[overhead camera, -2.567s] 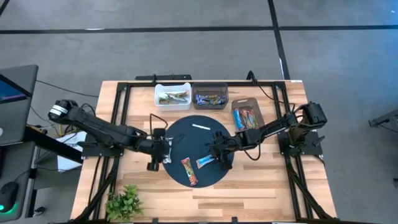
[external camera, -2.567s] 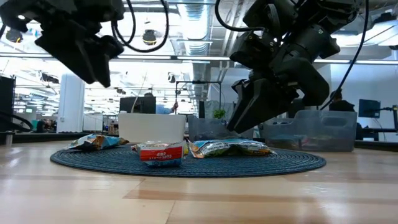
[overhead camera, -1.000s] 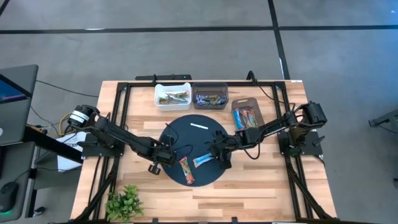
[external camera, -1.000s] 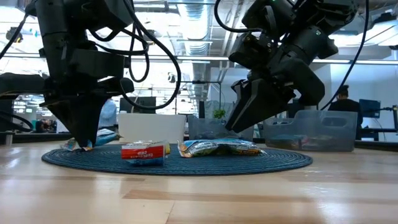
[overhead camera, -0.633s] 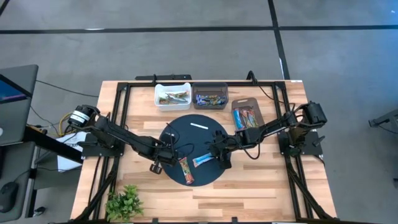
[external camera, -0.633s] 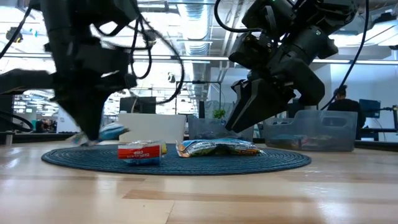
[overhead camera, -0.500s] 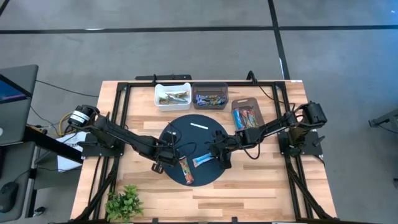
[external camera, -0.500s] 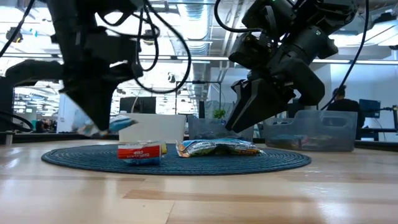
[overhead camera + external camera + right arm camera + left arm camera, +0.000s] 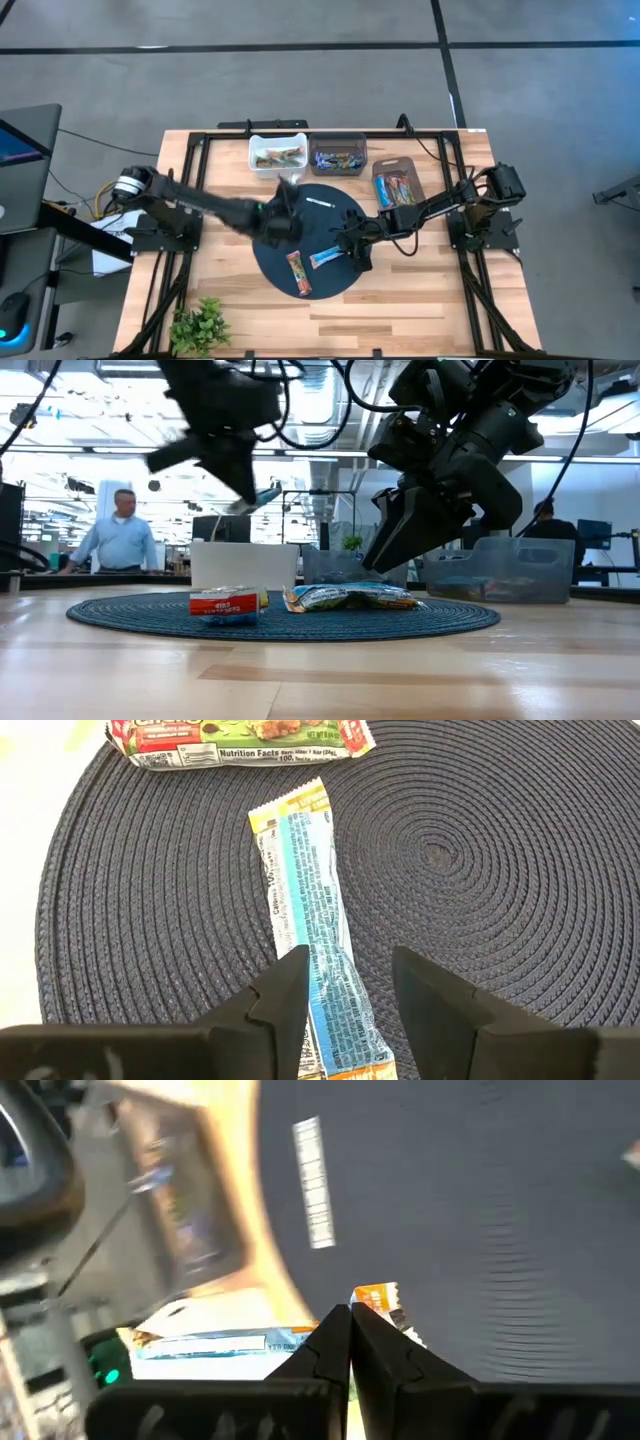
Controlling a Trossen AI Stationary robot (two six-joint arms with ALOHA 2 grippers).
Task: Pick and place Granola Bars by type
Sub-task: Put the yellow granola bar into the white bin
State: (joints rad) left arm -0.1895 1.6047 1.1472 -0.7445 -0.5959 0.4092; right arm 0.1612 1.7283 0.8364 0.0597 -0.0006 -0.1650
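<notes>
Left gripper [image 9: 283, 203], centre frame, clamps a blue-wrapped granola bar [image 9: 215, 1342]; right gripper [image 9: 345, 982] hangs open over another blue bar [image 9: 313, 946].

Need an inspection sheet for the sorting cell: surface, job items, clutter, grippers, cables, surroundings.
Surface: pale wooden table with a round dark woven mat.
Job's things: red-wrapped granola bar and blue-wrapped granola bar on the mat; more bars in the white bin, dark bin and clear tray.
Clutter: thin white strip; small green plant.
Grippers: left gripper shut on a blue-and-orange wrapped bar; right gripper open over the blue-wrapped bar.
Cables: black cables along the frame.
Surroundings: a person beyond the table.
</notes>
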